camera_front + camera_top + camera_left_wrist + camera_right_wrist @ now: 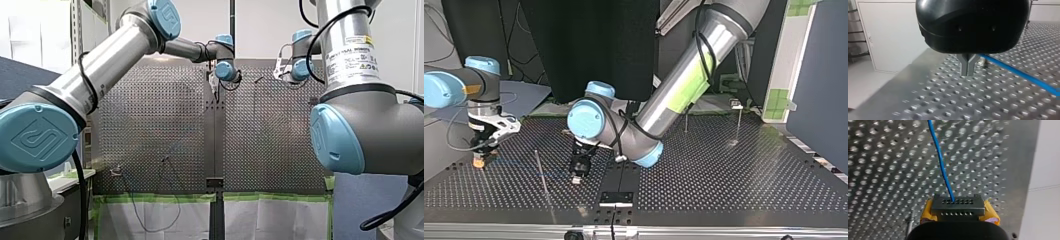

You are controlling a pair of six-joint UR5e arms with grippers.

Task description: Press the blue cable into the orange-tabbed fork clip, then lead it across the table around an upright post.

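my right pincer, yellow-padded, stands low over the perforated surface at the view's left, and my left pincer hangs near the middle. a faint blue cable runs between them, past a thin upright post that stands between the two.

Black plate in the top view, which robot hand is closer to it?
Left. The black plate sits just beside my left hand; my right hand is much farther off at the view's left.

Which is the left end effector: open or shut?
Shut: the left end effector has its metal fingertips touching, blue cable beside them.
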